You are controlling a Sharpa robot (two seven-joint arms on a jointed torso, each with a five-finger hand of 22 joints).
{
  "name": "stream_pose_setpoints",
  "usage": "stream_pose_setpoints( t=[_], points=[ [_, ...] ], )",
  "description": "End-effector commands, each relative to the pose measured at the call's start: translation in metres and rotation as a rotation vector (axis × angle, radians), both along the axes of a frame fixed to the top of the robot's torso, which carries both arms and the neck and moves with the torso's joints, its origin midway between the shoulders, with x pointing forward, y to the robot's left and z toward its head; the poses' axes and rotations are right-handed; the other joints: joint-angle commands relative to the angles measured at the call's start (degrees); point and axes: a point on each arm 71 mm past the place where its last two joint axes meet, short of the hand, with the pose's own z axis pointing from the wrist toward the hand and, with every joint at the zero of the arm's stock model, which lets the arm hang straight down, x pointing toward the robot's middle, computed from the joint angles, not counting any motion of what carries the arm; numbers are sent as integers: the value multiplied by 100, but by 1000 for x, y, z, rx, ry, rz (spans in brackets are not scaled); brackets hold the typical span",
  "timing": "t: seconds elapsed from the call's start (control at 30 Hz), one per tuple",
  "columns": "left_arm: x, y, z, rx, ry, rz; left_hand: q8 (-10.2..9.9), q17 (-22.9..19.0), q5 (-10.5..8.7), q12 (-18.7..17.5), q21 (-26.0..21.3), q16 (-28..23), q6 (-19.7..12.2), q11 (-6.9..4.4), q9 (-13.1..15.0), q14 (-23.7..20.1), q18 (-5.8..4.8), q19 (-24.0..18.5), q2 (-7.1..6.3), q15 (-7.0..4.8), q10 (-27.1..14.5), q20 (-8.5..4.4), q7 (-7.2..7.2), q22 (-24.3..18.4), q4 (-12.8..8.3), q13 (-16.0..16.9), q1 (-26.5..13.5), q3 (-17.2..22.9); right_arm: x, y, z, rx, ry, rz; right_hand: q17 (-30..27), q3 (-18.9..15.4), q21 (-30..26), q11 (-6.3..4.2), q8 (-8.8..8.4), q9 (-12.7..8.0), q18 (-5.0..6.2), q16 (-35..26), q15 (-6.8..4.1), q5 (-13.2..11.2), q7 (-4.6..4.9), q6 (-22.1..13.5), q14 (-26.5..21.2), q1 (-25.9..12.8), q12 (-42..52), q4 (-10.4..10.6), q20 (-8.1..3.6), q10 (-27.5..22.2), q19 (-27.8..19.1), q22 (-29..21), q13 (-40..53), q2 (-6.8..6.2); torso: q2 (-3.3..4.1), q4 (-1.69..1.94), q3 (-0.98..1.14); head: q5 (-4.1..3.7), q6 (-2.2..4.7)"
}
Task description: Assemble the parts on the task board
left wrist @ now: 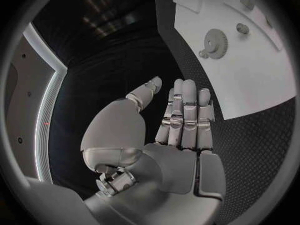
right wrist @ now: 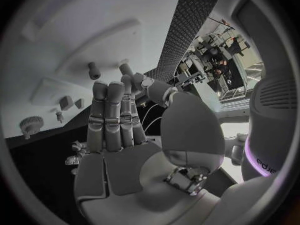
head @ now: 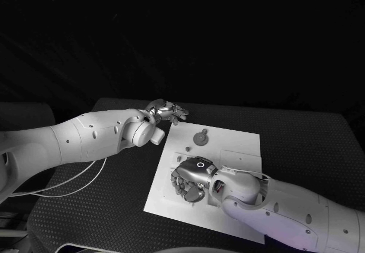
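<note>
The white task board (head: 228, 158) lies in the middle of the table. A grey gear (head: 200, 138) rests flat near its far edge, also in the left wrist view (left wrist: 216, 43). My left hand (head: 166, 112) hovers over the black table just off the board's far left corner, fingers straight and side by side (left wrist: 184, 115), holding nothing. My right hand (head: 190, 180) is low over the board's near left part, palm down. Its fingers (right wrist: 115, 115) are curled down, with a short peg held between the thumb and index finger. Another short peg stands on the board just past its fingertips.
Small raised fittings (right wrist: 65, 103) and a shallow rectangular recess (head: 239, 156) mark the board. A cable (head: 76, 179) loops under my left arm over the table's left side. The black table (head: 304, 137) surrounds the board.
</note>
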Motion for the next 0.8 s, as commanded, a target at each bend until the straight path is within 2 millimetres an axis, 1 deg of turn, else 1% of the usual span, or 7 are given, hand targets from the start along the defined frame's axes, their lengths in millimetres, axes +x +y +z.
stream_pose_setpoints(
  t=[0.03, 0.13, 0.3, 0.33, 0.4, 0.8],
  points=[
    [0, -4, 1, -13, 1, -21, 20, 9, 12, 9, -21, -38, -22, 7, -9, 30, -31, 39, -2, -4, 22, -262, -8, 6, 16, 7, -57, -32, -2, 1, -2, -18, -4, 20, 4, 3, 21, -4, 22, 162, 40, 39, -23, -4, -27, 63, -4, -6, 16, -38, -34, -24, -14, 122, 10, 38, 3, -3, 2, -5, 3],
    [0, -4, 1, -13, 0, -20, 20, 10, 11, 8, -22, -39, -24, 8, -10, 29, -32, 39, -3, -4, 21, -261, -7, 7, 19, 7, -62, -34, -1, 0, -2, -20, -3, 19, 4, 3, 22, -4, 22, 163, 40, 39, -23, -5, -27, 64, -4, -7, 16, -40, -35, -24, -14, 122, 12, 37, -2, -6, 8, -9, 9],
    [0, -5, 1, -13, 0, -20, 20, 11, 10, 7, -23, -41, -25, 8, -11, 29, -32, 39, -1, -3, 20, -261, -6, 7, 21, 7, -66, -34, -2, 1, -3, -24, 2, 24, 5, 4, 24, -5, 21, 164, 40, 40, -23, -5, -28, 65, -4, -9, 15, -44, -35, -24, -14, 122, 16, 38, 3, -8, 11, -1, 2],
    [0, -5, 1, -13, 0, -21, 20, 11, 10, 7, -23, -41, -25, 8, -11, 29, -32, 39, -1, -3, 19, -261, -6, 7, 22, 7, -66, -34, -2, 1, -3, -24, 2, 24, 5, 4, 24, -5, 21, 164, 40, 40, -23, -5, -28, 65, -4, -9, 15, -44, -35, -24, -14, 122, 16, 38, 3, -8, 11, -1, 2],
    [0, -5, 1, -13, 0, -21, 21, 11, 10, 7, -23, -41, -25, 8, -11, 29, -33, 39, -1, -3, 19, -261, -6, 8, 22, 7, -66, -34, -2, 1, -4, -27, 3, 24, 5, 4, 25, -5, 21, 165, 40, 40, -23, -5, -28, 66, -4, -10, 15, -45, -35, -24, -14, 122, 18, 39, 4, -1, 12, -36, 3],
    [0, -5, 1, -12, 1, -21, 21, 13, 10, 6, -25, -43, -27, 9, -13, 28, -33, 39, 0, -2, 18, -261, -5, 9, 25, 7, -70, -35, -2, 1, -8, -37, 4, 26, 7, 7, 29, -5, 19, 167, 40, 41, -24, -5, -28, 67, -4, -14, 13, -53, -35, -25, -16, 121, 27, 41, 1, -3, 7, -25, -3]
  ],
)
